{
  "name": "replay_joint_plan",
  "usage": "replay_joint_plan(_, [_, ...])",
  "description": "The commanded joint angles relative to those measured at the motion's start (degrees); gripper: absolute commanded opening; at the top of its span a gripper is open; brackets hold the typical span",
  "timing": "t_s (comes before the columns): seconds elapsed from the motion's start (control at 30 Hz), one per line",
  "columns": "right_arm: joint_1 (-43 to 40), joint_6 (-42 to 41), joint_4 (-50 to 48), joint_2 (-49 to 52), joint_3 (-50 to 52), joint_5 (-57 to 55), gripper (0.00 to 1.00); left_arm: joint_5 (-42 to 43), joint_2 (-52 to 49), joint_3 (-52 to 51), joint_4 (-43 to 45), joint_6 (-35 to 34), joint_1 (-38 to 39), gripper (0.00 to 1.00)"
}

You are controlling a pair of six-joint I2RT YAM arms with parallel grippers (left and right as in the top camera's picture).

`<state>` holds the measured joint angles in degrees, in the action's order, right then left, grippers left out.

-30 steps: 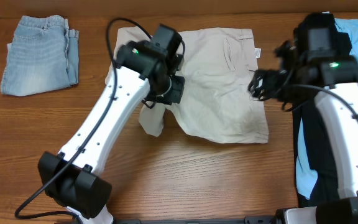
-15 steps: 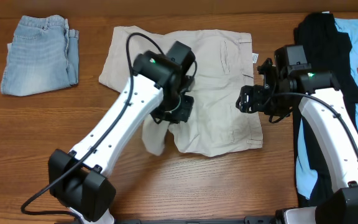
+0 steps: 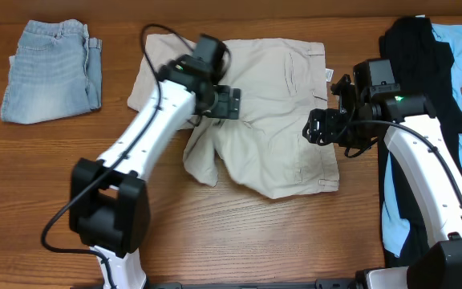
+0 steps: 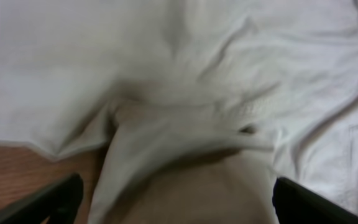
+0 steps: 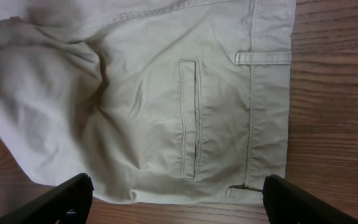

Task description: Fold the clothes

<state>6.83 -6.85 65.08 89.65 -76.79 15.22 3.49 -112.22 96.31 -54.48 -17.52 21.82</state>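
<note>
Khaki shorts (image 3: 283, 120) lay beneath your left gripper (image 3: 231, 104) at rumpled legs, right gripper (image 3: 318, 128) at waistband; both jaws gaping, empty

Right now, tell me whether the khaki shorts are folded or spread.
Mostly spread, not neatly folded: the khaki shorts lie flat, one part bunched over itself.

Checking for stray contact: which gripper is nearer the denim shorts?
Left. The left gripper hangs over the khaki shorts, right of the denim shorts; the right gripper is farther right, near their waistband.
</note>
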Motion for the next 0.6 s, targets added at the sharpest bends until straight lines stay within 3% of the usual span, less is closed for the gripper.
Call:
replay_joint_plan(0.0, [-0.02,-0.44,-0.96,-0.11,0.13,0.52,0.91,9.99,0.50,4.74,-8.61,-2.38,-2.12,1.00])
replay_joint_plan(0.1, [-0.02,-0.44,-1.86,-0.11,0.13,0.50,0.91,11.45,0.48,4.68,-16.24,-0.35,-1.16,0.94])
replay_joint_plan(0.27, [-0.02,-0.39,-1.86,-0.11,0.13,0.50,0.91,6.16,1.64,4.66,-22.93,0.46,3.58,0.91])
replay_joint_plan(0.57, [-0.02,-0.17,-0.68,-0.11,0.13,0.28,0.92,-1.16,12.79,1.51,-23.52,-10.62,7.02,0.85])
